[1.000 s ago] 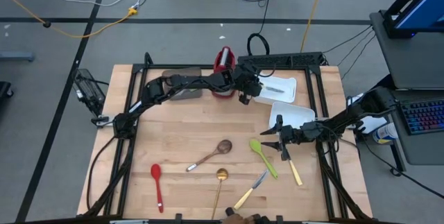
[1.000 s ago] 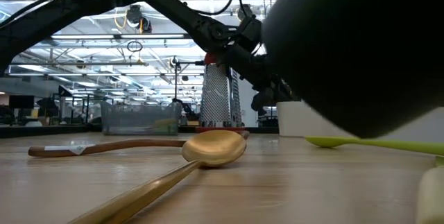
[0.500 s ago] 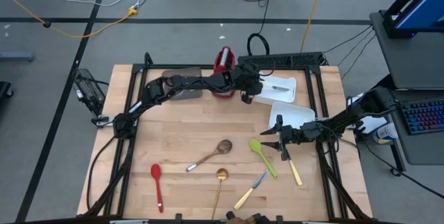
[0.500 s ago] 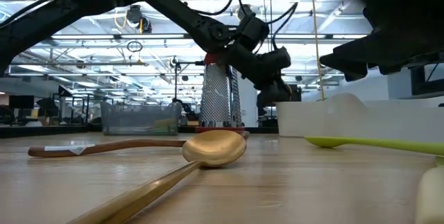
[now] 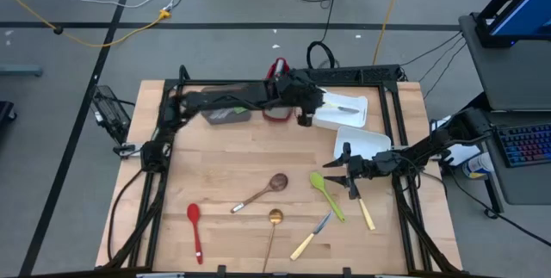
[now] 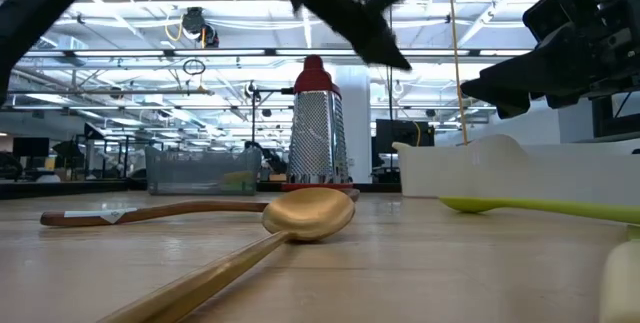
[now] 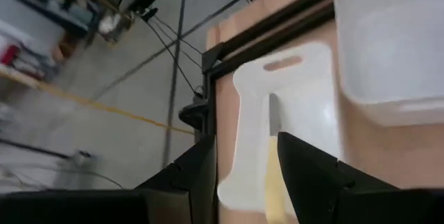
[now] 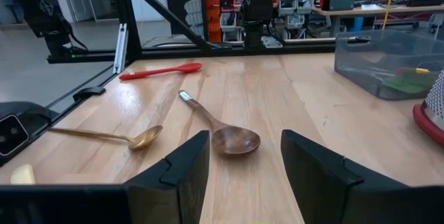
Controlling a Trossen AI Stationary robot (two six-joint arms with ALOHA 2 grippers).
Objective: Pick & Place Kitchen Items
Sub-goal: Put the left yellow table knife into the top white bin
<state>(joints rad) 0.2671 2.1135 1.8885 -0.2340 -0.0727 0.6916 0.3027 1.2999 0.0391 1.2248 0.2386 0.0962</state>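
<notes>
Jaws parting on my left gripper (image 5: 303, 116), I am lifting it empty from the white tray (image 5: 355, 110), a yellow-handled knife (image 7: 272, 182) now lying just beneath. My right gripper (image 5: 342, 175), open and empty, is waiting just above the green spoon (image 5: 326, 195); another knife (image 5: 310, 236) is lying near.

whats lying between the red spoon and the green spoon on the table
In the high view, the wooden spoon and the gold spoon lie between the red spoon and the green spoon.
</notes>
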